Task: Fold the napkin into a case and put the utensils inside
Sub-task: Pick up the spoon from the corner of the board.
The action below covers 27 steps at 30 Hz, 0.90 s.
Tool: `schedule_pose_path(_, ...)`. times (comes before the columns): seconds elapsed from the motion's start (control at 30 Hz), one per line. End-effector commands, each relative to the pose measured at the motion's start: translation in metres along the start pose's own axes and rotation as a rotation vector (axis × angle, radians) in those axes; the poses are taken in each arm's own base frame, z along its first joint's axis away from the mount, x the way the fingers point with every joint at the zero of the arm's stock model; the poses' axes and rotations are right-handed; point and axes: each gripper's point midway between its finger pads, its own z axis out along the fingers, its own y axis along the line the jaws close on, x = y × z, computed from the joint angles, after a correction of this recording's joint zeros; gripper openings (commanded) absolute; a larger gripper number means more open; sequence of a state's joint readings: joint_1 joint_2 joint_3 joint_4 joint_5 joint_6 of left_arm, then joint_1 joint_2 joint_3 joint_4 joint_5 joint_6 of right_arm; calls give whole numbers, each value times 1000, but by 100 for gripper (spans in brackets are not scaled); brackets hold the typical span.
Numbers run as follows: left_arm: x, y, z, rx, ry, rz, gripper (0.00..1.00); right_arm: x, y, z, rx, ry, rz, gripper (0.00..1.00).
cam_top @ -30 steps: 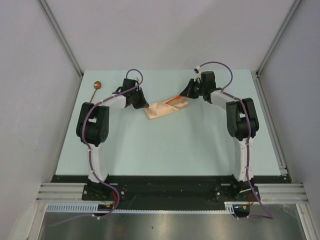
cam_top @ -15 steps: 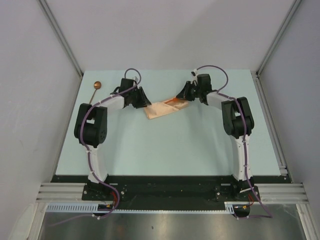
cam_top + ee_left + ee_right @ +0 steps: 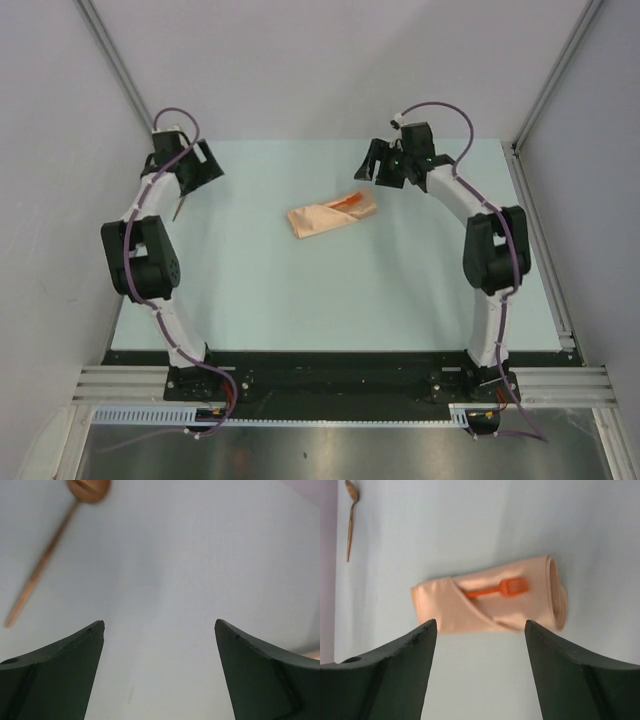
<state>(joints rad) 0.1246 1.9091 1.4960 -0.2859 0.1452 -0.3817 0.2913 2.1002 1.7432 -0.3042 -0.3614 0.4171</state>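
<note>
The case (image 3: 485,605) lies folded near the middle of the bench (image 3: 330,290), and the orange fork (image 3: 497,588) is already in it: its tines show on top of the cloth, and its handle end seems to go under the diagonal flap. The spoon (image 3: 42,562) lies alone at the far left corner, well apart from the case, so the step in hand is most likely to fetch it. The left tool (image 3: 159,625) hangs above that corner with its fingers wide apart and nothing between them. The right tool (image 3: 480,622) hovers over the case, also wide open and empty. In the left wrist view the spoon is up and to the left of the gap, not between the fingers, so the tool should first be centred over the handle, with the jaws set across it and not along it. The handle is a very thin, straight stick lying flat on the smooth pale bench, so the fingertips probably have to come down to the surface before they close, or it may slip out. A grip near the middle would keep the round coppery bowl from tipping it. The cloth is soft, matte and tan-orange, in layers, with one rounded end. A light hold on it by the right tool may be needed when the spoon slides in beside the fork.
</note>
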Motion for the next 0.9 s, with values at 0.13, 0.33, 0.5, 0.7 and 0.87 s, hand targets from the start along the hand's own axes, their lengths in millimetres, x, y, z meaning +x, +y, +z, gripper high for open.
schedule_pose_path(0.13, -41, 73, 23, -266, 195, 301, 100, 62, 71, -96, -124, 11, -105, 79)
schedule_pose_path(0.33, -53, 76, 68, -233, 99, 326, 93, 120, 74, -117, -183, 107, -115, 79)
schedule_pose_path(0.5, -65, 89, 86, -277, 23, 302, 90, 123, 74, -136, -191, 72, -139, 79)
schedule_pose_path(0.7, -72, 118, 86, -406, 13, 274, 90, 129, 71, -135, -200, 60, -122, 78)
schedule_pose_path(0.87, -53, 126, 98, -360, 118, 238, 82, 120, 74, -140, -204, 44, -135, 78)
